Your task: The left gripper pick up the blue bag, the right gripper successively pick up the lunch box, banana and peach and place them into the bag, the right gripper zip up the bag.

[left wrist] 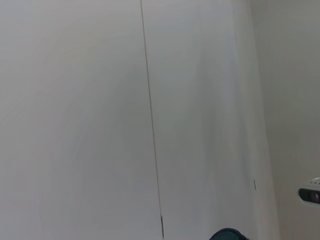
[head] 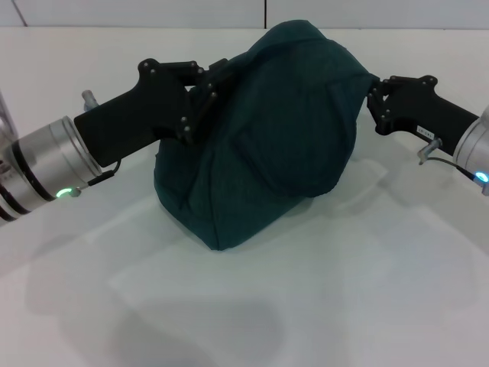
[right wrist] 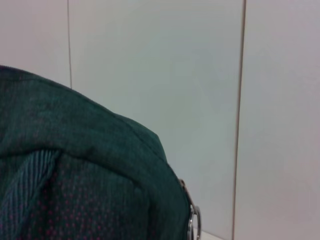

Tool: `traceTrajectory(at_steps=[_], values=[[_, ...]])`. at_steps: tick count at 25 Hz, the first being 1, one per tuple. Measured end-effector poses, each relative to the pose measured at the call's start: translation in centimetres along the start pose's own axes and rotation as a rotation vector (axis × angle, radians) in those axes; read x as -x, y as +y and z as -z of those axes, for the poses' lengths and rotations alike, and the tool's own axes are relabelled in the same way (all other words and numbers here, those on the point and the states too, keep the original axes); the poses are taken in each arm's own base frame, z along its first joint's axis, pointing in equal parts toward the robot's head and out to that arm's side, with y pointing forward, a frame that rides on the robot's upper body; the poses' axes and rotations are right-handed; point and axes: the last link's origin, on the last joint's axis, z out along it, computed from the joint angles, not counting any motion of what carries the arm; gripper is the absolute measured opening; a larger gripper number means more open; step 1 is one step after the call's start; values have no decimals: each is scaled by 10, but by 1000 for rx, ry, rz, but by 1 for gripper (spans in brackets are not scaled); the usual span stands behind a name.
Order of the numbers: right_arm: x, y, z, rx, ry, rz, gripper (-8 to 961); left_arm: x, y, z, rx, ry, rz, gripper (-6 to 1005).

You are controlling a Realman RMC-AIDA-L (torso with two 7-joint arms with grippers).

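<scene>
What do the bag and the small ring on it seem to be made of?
The bag looks like soft woven cloth, matte dark teal: it folds and sags, and the right wrist view shows a fine weave. The ring looks like shiny metal, since it glints silver.

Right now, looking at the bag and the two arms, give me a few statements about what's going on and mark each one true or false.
1. The bag sits on the table between the two arms. True.
2. The left gripper is at the bag's upper edge on the robot's left. True.
3. The right gripper hangs well away from the bag. False: it is right at the bag's upper corner on the robot's right.
4. A banana and a peach lie on the table beside the bag. False: none is visible outside it.
5. A metal ring shows on the bag in the right wrist view. True.
</scene>
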Motion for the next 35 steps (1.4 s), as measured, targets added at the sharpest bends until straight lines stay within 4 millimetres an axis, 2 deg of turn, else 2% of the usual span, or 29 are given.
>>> traceTrajectory(at_steps=[7, 12, 18, 25, 31, 35], values=[[3, 6, -5, 30, -2, 10, 84, 1, 1, 1, 2, -5, 2, 85], [8, 10, -9, 49, -15, 23, 263, 1, 1, 0, 9, -5, 0, 86], [16, 17, -14, 83, -38, 52, 338, 1, 2, 0, 10, -5, -11, 88], [19, 18, -14, 85, -57, 63, 331, 3, 3, 2, -6, -1, -22, 90], [16, 11, -5, 58, -60, -39, 345, 9, 7, 11, -134, 73, -67, 92], [15, 7, 8, 70, -89, -64, 358, 10, 7, 19, -217, 121, -55, 94]])
